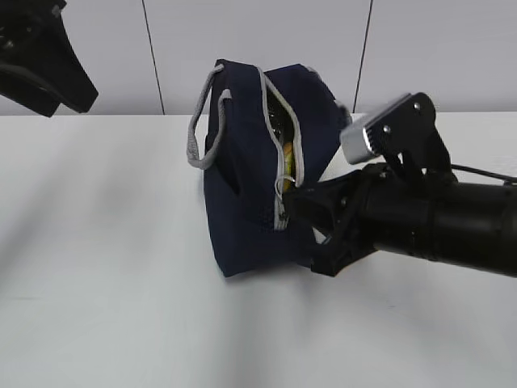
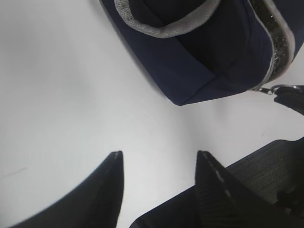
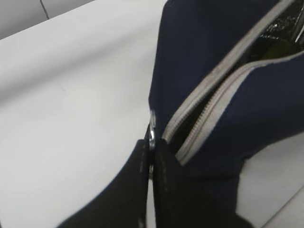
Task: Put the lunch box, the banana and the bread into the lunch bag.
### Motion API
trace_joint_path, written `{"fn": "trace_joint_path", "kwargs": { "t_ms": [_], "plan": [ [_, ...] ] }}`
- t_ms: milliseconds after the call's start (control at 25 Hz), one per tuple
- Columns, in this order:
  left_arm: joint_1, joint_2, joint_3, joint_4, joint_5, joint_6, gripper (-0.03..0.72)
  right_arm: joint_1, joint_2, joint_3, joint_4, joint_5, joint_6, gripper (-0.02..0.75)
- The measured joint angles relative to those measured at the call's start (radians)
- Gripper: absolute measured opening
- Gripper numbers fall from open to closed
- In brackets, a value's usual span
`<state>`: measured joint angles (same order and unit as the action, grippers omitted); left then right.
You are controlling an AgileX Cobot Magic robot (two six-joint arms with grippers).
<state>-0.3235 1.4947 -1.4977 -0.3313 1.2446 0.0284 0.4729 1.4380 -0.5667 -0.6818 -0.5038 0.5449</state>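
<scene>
text: none legible | lunch bag (image 1: pixel 242 210): no readable label or brand; table (image 1: pixel 97 283): no markings

Right fingers (image 1: pixel 297 202) pinch lunch bag (image 1: pixel 242 218) zipper pull (image 1: pixel 284 186).

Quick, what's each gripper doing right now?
Left gripper: open, holding nothing, above the table.
Right gripper: shut on the zipper pull of the lunch bag.

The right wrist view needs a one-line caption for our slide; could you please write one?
Right pincer shut on the zipper pull of the navy lunch bag, its grey zipper partly open, on a white table.
</scene>
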Motion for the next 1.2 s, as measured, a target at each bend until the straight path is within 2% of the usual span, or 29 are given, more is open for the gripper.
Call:
{"fn": "trace_joint_path", "kwargs": {
  "t_ms": [640,1200],
  "plan": [
    [0.000,0.000,0.000,0.027,0.000,0.002,0.372,0.000,0.047,-0.276,-0.026,0.159,0.020,-0.001],
    [0.000,0.035,0.000,0.023,0.000,0.091,0.372,0.000,0.174,-0.539,-0.026,0.233,0.173,-0.001]
  ]
}}
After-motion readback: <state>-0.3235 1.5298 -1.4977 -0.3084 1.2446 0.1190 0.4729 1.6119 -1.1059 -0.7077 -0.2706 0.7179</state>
